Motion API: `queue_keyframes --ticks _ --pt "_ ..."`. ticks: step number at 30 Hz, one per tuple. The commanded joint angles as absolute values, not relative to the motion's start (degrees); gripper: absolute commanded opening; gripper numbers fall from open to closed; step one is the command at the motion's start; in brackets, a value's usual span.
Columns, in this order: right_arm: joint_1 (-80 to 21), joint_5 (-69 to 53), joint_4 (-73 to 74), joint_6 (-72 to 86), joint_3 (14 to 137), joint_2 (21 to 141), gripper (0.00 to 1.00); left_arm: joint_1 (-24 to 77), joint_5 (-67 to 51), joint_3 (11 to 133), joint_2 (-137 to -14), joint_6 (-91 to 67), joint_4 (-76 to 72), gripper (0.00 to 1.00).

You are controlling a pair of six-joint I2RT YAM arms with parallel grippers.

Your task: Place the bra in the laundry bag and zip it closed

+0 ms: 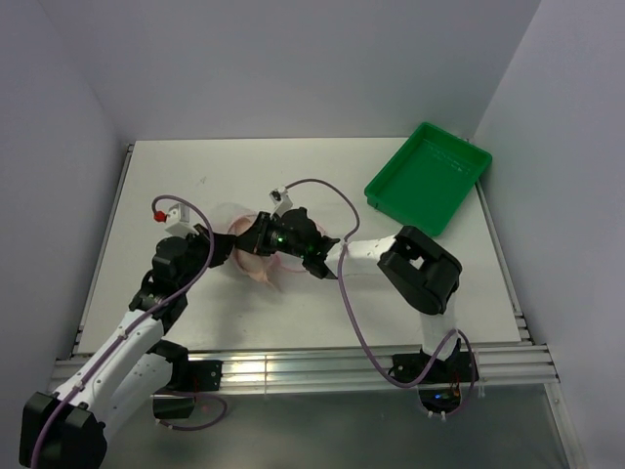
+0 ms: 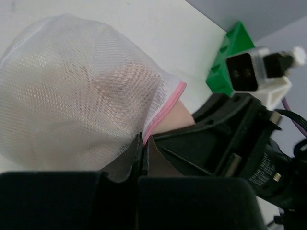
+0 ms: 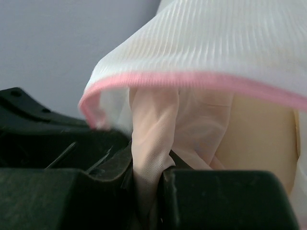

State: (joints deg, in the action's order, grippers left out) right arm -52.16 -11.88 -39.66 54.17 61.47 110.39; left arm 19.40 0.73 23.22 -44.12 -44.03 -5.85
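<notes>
The left gripper (image 2: 144, 146) was closed on the pink rim of the laundry bag (image 2: 81, 81), at mid-table. The bra (image 3: 153, 139) (partly inside, it seemed) was clamped by the right gripper (image 3: 146, 179); deeper pushing under a taut rim was judged best.

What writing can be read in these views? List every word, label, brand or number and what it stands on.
No text can be read in any view.
Unreadable: the printed label on the right arm's black housing, seen from the left wrist, has light lettering too blurred to read.
None: the laundry bag, the bra and the green tray show no writing.
</notes>
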Motion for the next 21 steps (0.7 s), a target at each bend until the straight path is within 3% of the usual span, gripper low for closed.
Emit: queue_keyframes --ticks 1,12,21 --pt "-52.4 -9.0 -37.0 53.6 62.0 108.6 0.0 19.7 -9.3 21.9 -43.5 -44.0 -13.8 0.0" --pt "-54.1 16.9 -28.6 62.6 64.9 106.8 0.0 20.8 -17.3 16.2 -40.4 -52.3 -15.8 0.0" --pt "-52.2 24.0 -20.4 69.3 68.1 112.6 0.01 23.1 -21.4 15.6 -41.1 -58.4 -15.6 0.0"
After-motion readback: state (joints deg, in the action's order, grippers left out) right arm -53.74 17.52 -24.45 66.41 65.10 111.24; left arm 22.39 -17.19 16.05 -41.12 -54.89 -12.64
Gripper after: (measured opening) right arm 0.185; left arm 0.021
